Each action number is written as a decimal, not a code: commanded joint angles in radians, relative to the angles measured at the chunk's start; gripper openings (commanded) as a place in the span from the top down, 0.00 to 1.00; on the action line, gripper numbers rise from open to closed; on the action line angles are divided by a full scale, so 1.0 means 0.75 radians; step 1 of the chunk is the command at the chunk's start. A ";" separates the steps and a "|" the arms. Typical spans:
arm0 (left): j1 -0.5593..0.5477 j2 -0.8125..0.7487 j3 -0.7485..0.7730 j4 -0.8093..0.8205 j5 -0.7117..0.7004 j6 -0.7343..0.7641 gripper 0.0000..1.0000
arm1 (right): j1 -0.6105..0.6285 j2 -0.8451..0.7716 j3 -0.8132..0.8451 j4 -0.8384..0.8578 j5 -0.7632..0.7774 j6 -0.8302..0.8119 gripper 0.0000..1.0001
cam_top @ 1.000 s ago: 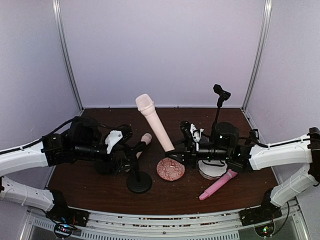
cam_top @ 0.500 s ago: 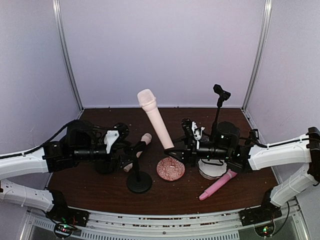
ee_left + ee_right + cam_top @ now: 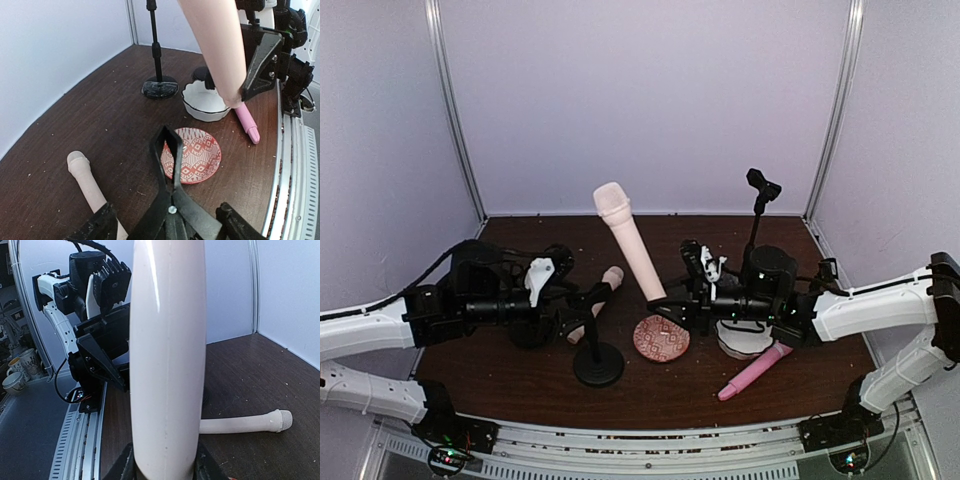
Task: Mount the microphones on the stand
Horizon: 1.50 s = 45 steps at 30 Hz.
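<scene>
- Right arm's fingers [image 3: 260, 65]: closed on the lower end of a slim pale peach-cream plastic microphone [image 3: 632, 250]. It is held clear of the tabletop, tilted, with its rounded head uppermost and leaning toward the left side. Gripping at the base appears meant to leave the shaft free for a clip.
- Left arm's fingers [image 3: 102, 227]: spread apart on either side of the black forked clip [image 3: 166, 155] that tops a short black round-based stand [image 3: 599, 364]. The wrist view does not show whether they touch it. The likely purpose is to steady the clip for the incoming microphone.
- Second pale cream plastic microphone [image 3: 87, 182]: lies flat on the dark brown wooden tabletop [image 3: 520, 385] just behind the short stand, unattached.
- Bright pink plastic microphone [image 3: 755, 372]: lies on the tabletop in front of the right arm, just beside a white round bowl [image 3: 205, 100], unattached.
- Tall thin black stand [image 3: 156, 55]: stands upright toward the back, its clip empty.
- Red patterned round dish [image 3: 192, 155]: sits between the two stands and looks irrelevant to the task.
</scene>
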 commanded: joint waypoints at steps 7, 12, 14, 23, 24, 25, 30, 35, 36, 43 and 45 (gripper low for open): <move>0.008 -0.029 -0.019 0.036 -0.052 -0.019 0.41 | -0.007 0.025 0.001 0.067 -0.008 0.022 0.92; 0.008 -0.007 -0.014 0.018 -0.002 0.008 0.76 | -0.006 0.050 -0.010 0.099 0.003 0.014 0.92; 0.010 -0.001 -0.020 0.022 0.023 0.020 0.92 | -0.006 0.076 -0.013 0.144 -0.004 0.018 0.92; 0.038 -0.080 -0.150 0.238 0.163 0.024 1.00 | 0.016 0.230 0.043 0.262 -0.043 0.017 0.93; 0.043 -0.087 -0.161 0.255 0.186 0.024 1.00 | 0.019 0.248 0.044 0.275 -0.048 0.016 0.93; 0.046 -0.092 -0.170 0.270 0.201 0.025 1.00 | 0.020 0.265 0.047 0.292 -0.052 0.018 0.93; 0.053 -0.080 -0.192 0.346 0.252 0.009 1.00 | 0.046 0.345 0.060 0.365 -0.079 0.021 0.93; 0.064 -0.025 -0.187 0.417 0.346 -0.029 1.00 | 0.095 0.412 0.110 0.352 -0.094 -0.006 0.93; 0.066 -0.019 -0.188 0.430 0.354 -0.033 1.00 | 0.102 0.422 0.120 0.351 -0.092 -0.010 0.93; 0.073 -0.040 -0.200 0.446 0.338 -0.040 0.78 | 0.112 0.465 0.145 0.343 -0.095 -0.005 0.93; 0.073 -0.057 -0.210 0.447 0.325 -0.039 0.67 | 0.111 0.466 0.143 0.327 -0.092 -0.013 0.92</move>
